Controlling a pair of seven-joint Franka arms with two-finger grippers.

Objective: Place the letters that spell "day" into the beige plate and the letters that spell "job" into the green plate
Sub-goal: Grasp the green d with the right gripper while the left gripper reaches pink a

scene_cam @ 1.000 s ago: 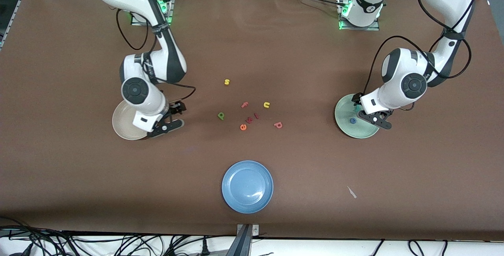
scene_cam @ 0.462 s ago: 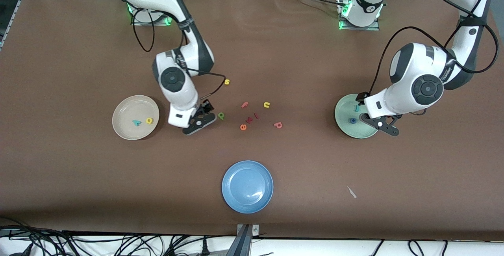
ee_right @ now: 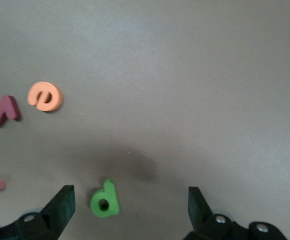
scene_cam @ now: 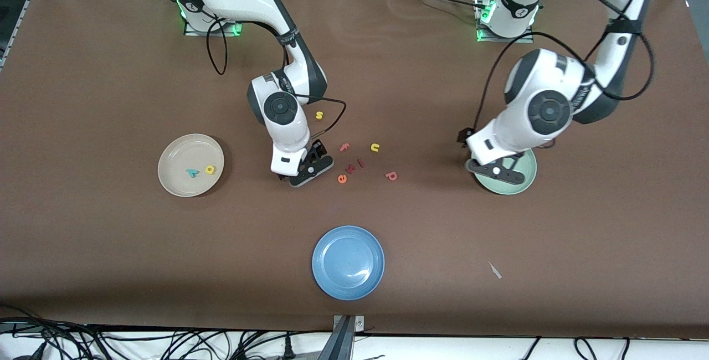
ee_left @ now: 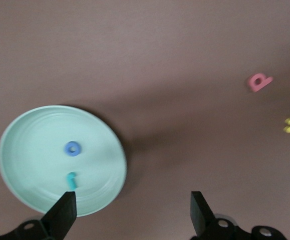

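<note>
The beige plate (scene_cam: 183,152) holds the teal y (scene_cam: 192,173) and the yellow round-bodied letter (scene_cam: 210,169). My right gripper (scene_cam: 310,169) (ee_right: 129,197) hangs open over the dark green d (ee_right: 104,200), which lies on the table between its fingers, nearer one of them. The front view hides the d under that gripper. My left gripper (scene_cam: 494,169) (ee_left: 132,202) is open and empty over the rim of the green plate (scene_cam: 523,180) (ee_left: 34,135). In that plate lie the dark blue o (ee_left: 72,148) and the light blue j (ee_left: 72,180). The salmon b-shaped letter (scene_cam: 391,175) (ee_left: 259,82) lies on the table toward the centre.
Loose letters lie mid-table: a yellow s (scene_cam: 319,115), a salmon f (scene_cam: 344,147), a yellow u (scene_cam: 375,147), an orange e (scene_cam: 342,179) (ee_right: 45,96) and a maroon piece (scene_cam: 360,163). A blue plate (scene_cam: 348,262) sits nearer the front camera. A white scrap (scene_cam: 494,270) lies near it.
My right arm swung from the beige plate to the green d, uncovering the y and the yellow letter. My left arm shifted across the green plate toward the table's centre.
</note>
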